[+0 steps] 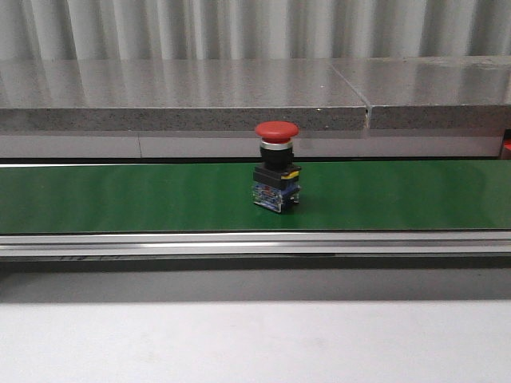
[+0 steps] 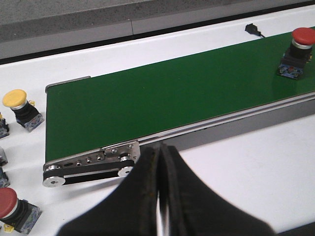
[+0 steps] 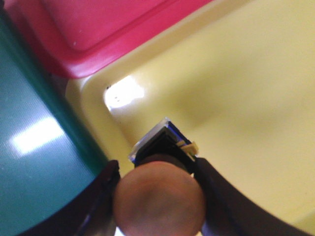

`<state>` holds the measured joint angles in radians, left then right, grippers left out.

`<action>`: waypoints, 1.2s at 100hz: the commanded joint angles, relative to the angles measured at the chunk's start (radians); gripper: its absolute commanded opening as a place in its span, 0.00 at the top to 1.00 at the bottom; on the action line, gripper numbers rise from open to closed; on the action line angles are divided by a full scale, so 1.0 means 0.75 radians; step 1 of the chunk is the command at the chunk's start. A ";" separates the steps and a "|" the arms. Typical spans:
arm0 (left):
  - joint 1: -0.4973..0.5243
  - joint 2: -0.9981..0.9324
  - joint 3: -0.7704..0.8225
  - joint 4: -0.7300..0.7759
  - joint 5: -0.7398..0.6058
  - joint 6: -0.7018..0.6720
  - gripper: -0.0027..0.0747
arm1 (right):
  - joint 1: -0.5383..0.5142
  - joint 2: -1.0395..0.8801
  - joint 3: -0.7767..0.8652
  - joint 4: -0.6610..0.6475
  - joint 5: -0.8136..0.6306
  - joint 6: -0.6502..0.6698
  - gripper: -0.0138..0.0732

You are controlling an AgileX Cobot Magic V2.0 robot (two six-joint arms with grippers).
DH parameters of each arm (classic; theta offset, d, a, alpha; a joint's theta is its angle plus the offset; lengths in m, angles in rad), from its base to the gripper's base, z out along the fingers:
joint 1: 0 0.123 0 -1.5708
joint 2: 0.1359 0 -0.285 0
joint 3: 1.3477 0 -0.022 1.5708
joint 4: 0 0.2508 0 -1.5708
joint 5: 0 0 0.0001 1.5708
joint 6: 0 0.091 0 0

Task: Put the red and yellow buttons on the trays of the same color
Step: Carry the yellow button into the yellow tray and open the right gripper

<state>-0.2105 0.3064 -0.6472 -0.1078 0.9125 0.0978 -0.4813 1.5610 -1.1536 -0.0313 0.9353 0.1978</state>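
Green conveyor belt (image 1: pixel 160 195): a long flat green band in a silver metal frame, running across the middle of the front view from the left edge to the right; in the left wrist view its roller end sits at centre left.
Grey stone ledge (image 1: pixel 184 96): fills the upper part of the front view, behind the belt.
White tabletop (image 1: pixel 255 343): covers the bottom of the front view, in front of the belt.
Yellow plastic tray (image 3: pixel 236 73): takes up the right and centre of the right wrist view, directly under the held button.
Red plastic tray (image 3: pixel 103 29): in the upper left of the right wrist view, its rim touching the yellow tray's rim.
Red mushroom-head button on the belt (image 1: pixel 276 175): upright at the centre of the front view, on a black and blue switch block, nothing around it on the belt.
Right gripper (image 3: pixel 158 196): at the bottom centre of its wrist view, its dark fingers (image 3: pixel 221 201) clamped on either side of a round-capped push button (image 3: pixel 160 199); the cap looks orange-brown in the blur, so its true colour is unclear.
Left gripper (image 2: pixel 158 196): at the bottom centre of its wrist view, its black pads pressed together with nothing between them, over the white table just short of the belt's end.
Spare yellow-capped button (image 2: pixel 20 108): at the left edge of the left wrist view, beside the belt's end.
Spare red-capped button (image 2: pixel 12 209): in the lower left corner of that view.
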 commanded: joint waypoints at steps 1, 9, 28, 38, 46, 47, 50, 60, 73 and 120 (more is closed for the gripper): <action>-0.010 0.014 -0.033 -0.008 -0.090 -0.002 0.99 | -0.016 -0.031 -0.020 0.004 -0.092 -0.002 0.58; -0.010 0.014 -0.033 -0.008 -0.090 -0.002 0.99 | -0.016 0.006 -0.020 0.031 -0.128 -0.002 0.58; -0.010 0.014 -0.033 -0.008 -0.090 -0.002 0.99 | -0.016 0.108 -0.020 0.059 -0.196 -0.002 0.58; -0.010 0.014 -0.033 -0.008 -0.090 -0.002 0.99 | -0.016 0.141 -0.020 0.059 -0.233 -0.002 0.58; -0.010 0.014 -0.033 -0.008 -0.090 -0.002 0.99 | -0.016 0.152 -0.020 0.059 -0.259 -0.003 0.58; -0.010 0.014 -0.033 -0.008 -0.090 -0.002 0.99 | -0.016 0.154 -0.020 0.059 -0.260 -0.003 0.58; -0.010 0.014 -0.033 -0.008 -0.090 -0.002 0.99 | -0.016 0.157 -0.020 0.059 -0.262 -0.003 0.58; -0.010 0.014 -0.033 -0.008 -0.090 -0.002 0.99 | -0.016 0.162 -0.020 0.059 -0.268 -0.009 0.55; -0.010 0.014 -0.033 -0.008 -0.090 -0.002 0.99 | -0.016 0.180 -0.020 0.063 -0.268 -0.033 0.41; -0.010 0.014 -0.033 -0.008 -0.090 -0.002 0.99 | -0.015 0.085 -0.020 -0.009 -0.246 -0.040 0.21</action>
<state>-0.2105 0.3064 -0.6472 -0.1078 0.9125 0.0978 -0.4878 1.7062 -1.1494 -0.0114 0.7564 0.1800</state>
